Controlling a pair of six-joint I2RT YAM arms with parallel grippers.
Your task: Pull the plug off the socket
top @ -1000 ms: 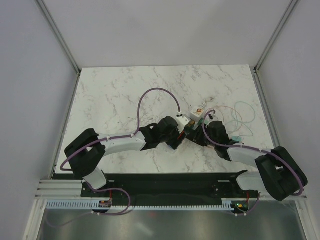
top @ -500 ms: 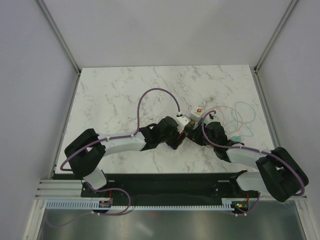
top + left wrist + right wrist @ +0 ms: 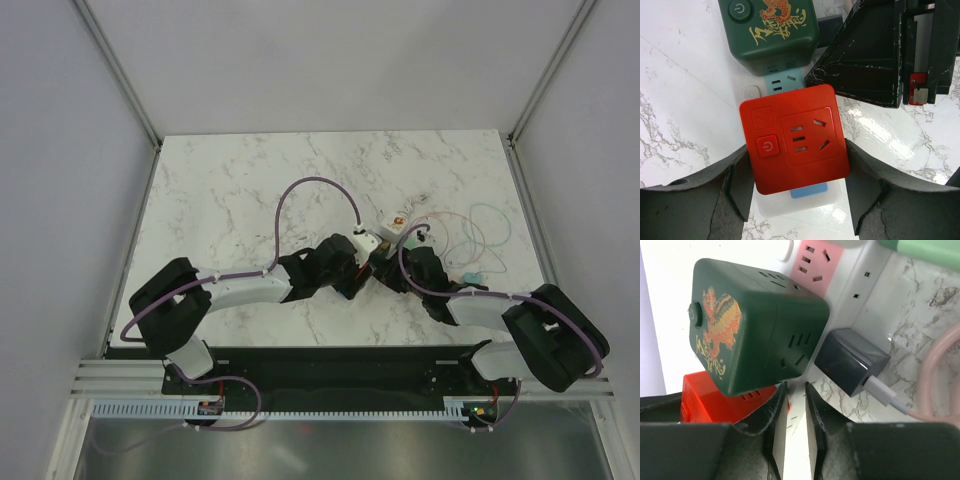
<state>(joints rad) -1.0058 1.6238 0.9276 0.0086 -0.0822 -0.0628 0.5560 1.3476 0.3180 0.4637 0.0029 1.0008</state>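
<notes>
The socket (image 3: 807, 204) is a white strip with blue, teal and pink (image 3: 815, 262) labels; it shows in the top view (image 3: 384, 237) between the two wrists. A red cube plug (image 3: 795, 137) sits on its near end. My left gripper (image 3: 797, 150) is shut on that plug, one pad against each side. Behind it stands a dark green cube adapter (image 3: 772, 32) with a gold dragon print. My right gripper (image 3: 796, 390) hovers beside the green cube (image 3: 755, 320) and the red plug (image 3: 705, 395), its fingers (image 3: 777, 410) drawn to a narrow slit with nothing between them.
A dark charger block (image 3: 850, 360) with a white cable (image 3: 890, 397) is plugged into the strip's side. Thin pink and green cords (image 3: 480, 235) loop on the marble at the right. The right arm's black wrist (image 3: 875, 50) crowds the strip from the far side.
The right gripper's fingers have closed to a narrow slit and its arm has shifted slightly left toward the strip. The left gripper keeps its hold on the red plug.
</notes>
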